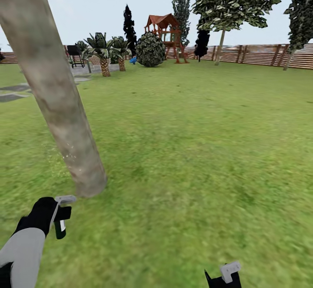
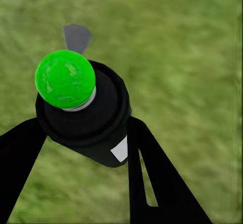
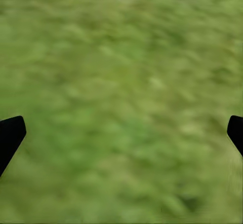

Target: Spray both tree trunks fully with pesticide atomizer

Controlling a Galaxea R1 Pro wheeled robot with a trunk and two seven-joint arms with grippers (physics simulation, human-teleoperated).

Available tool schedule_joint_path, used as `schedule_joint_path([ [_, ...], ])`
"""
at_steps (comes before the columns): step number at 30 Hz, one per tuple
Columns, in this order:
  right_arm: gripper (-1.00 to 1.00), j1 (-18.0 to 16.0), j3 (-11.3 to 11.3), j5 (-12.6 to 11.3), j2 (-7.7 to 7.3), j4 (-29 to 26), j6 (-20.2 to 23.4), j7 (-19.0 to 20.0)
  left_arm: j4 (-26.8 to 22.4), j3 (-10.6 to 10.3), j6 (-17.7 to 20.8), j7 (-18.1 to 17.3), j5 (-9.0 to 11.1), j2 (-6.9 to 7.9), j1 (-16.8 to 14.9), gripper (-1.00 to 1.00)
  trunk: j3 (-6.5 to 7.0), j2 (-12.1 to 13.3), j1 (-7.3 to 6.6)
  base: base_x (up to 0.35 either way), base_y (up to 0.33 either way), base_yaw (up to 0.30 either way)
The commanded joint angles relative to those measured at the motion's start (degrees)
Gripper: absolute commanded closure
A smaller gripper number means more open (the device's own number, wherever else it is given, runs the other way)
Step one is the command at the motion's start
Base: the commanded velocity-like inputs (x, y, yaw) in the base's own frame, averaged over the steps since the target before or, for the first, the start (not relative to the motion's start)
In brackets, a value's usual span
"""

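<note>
A thick mottled grey-beige tree trunk (image 1: 56, 92) leans across the left of the head view, its foot in the grass just ahead of my left arm. My left gripper (image 1: 58, 220) is shut on the pesticide atomizer (image 1: 61, 223), a dark bottle with a grey nozzle (image 1: 66, 199) and a white label, held close below the trunk's base. In the left wrist view the atomizer (image 2: 88, 115) sits between the black fingers (image 2: 152, 178), its green cap toward the camera. The second tree (image 1: 232, 1) stands far off by the fence. My right gripper (image 3: 121, 133) is open over bare grass.
The lawn (image 1: 195, 140) stretches wide to the right and ahead. Far back stand short palms (image 1: 103, 53), a round bush (image 1: 151, 50), a wooden playhouse (image 1: 167, 36) and the brown slat fence (image 1: 261, 55). Grey paving (image 1: 13, 92) lies at the left.
</note>
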Motion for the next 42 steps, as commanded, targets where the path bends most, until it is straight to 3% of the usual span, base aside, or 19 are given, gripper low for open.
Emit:
schedule_joint_path([
  [1, -1.00, -0.03, -0.49, 0.09, -0.01, 0.02, -0.17, 0.45, -0.08, 0.26, 0.08, -0.49, -0.94, -0.17, -0.06, 1.00, -0.05, -0.02, 0.02, 0.317, 0.000, 0.038],
  [13, -1.00, -0.02, -0.56, 0.09, -0.10, -0.03, -0.17, 0.50, -0.59, 0.35, 0.07, -0.43, -0.98, -0.19, -0.06, 1.00, -0.05, -0.02, 0.02, 0.316, 0.018, 0.004],
  [26, -1.00, -0.02, -0.51, 0.09, -0.10, -0.07, -0.17, 0.49, -0.42, 0.31, 0.05, -0.17, -0.92, -0.35, -0.06, 1.00, -0.05, -0.02, 0.02, 0.016, 0.005, 0.230],
  [29, -1.00, -0.02, -0.50, 0.09, -0.10, -0.06, -0.17, 0.53, -0.38, 0.30, -0.04, -0.18, 1.36, -0.35, -0.06, 1.00, -0.05, -0.02, 0.02, 0.014, -0.008, 0.274],
  [30, -1.00, -0.02, -0.49, 0.09, -0.10, -0.01, -0.17, 0.53, -0.41, 0.20, -0.31, 0.01, 4.04, -0.30, -0.06, 1.00, -0.05, -0.02, 0.02, 0.127, -0.151, 0.168],
  [32, -1.00, -0.02, -0.49, 0.09, -0.10, 0.01, -0.17, 0.54, -0.35, 0.12, -0.49, 0.11, 5.67, -0.32, -0.06, 1.00, -0.05, -0.02, 0.02, 0.156, -0.192, 0.065],
  [42, -1.00, -0.02, -0.49, 0.09, -0.10, 0.02, -0.17, 0.54, -0.07, 0.00, -0.90, 0.17, 6.25, -0.70, -0.06, 1.00, -0.05, -0.02, 0.02, 0.073, -0.255, 0.006],
])
